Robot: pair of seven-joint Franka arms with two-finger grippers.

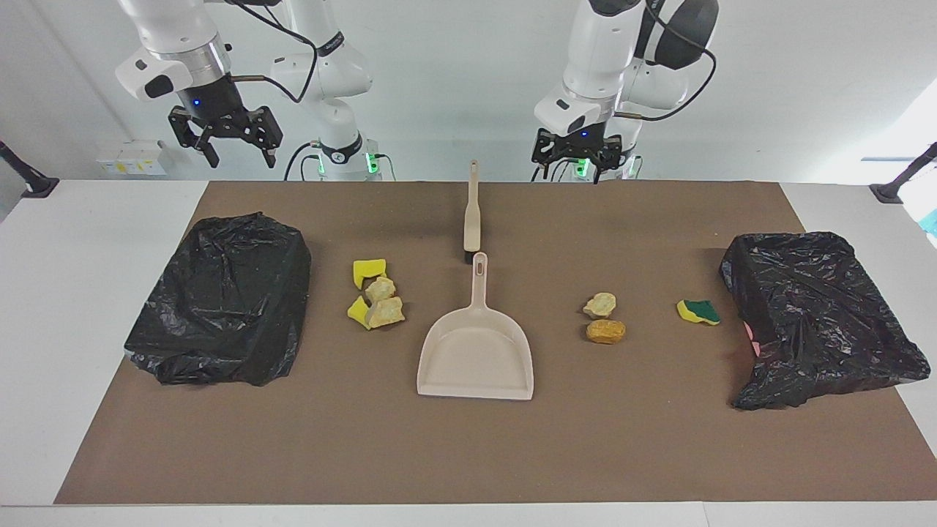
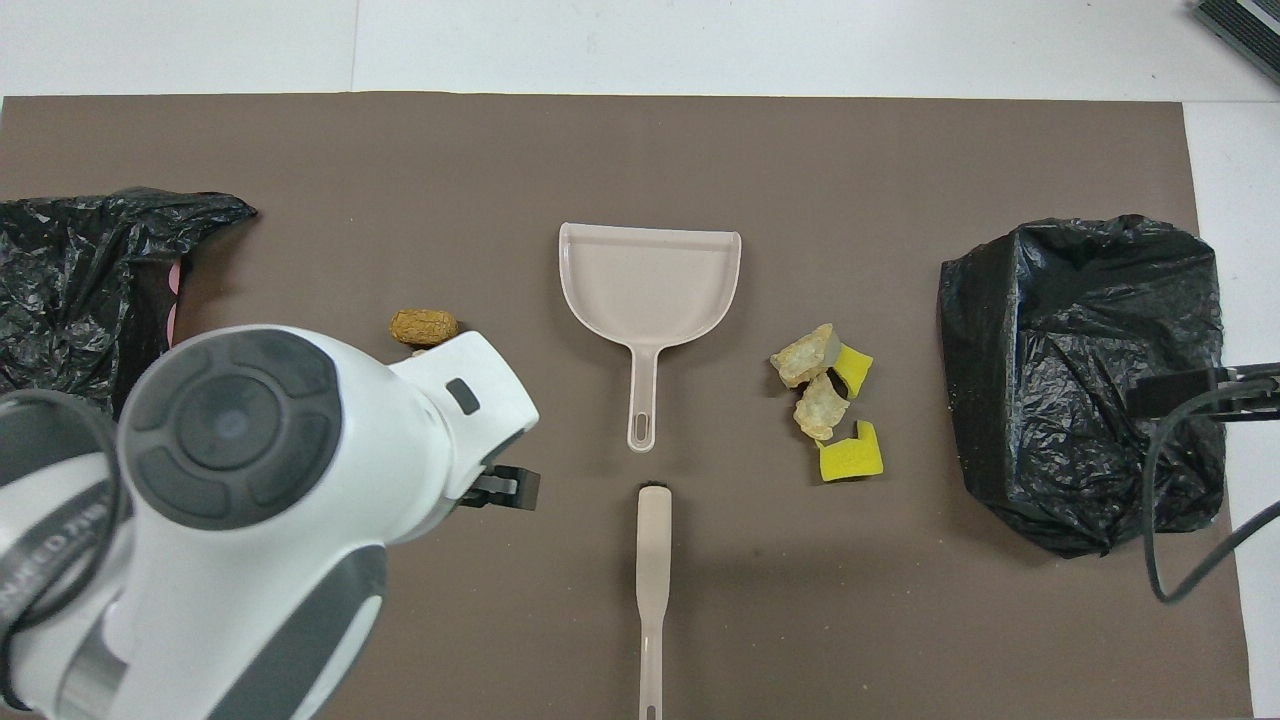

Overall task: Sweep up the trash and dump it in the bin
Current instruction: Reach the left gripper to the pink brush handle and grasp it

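Observation:
The trash lies in three spots on the brown mat. A cluster of yellow sponge pieces and pale bread chunks [image 1: 375, 300] [image 2: 825, 400] sits toward the right arm's end. Two bread chunks [image 1: 604, 319] and a yellow-and-green sponge piece [image 1: 698, 312] lie toward the left arm's end. One black-bagged bin [image 1: 223, 296] [image 2: 1085, 380] stands at the right arm's end, another [image 1: 820, 315] [image 2: 70, 280] at the left arm's. My left gripper [image 1: 576, 167] hangs open in the air over the mat beside the brush handle. My right gripper [image 1: 240, 155] waits open, high by its bin.
A beige dustpan [image 1: 476, 351] [image 2: 650, 280] lies mid-mat, handle toward the robots. A beige brush [image 1: 472, 216] [image 2: 653, 560] lies in line with it, nearer the robots. In the overhead view the left arm [image 2: 250, 480] covers the green sponge piece and one bread chunk.

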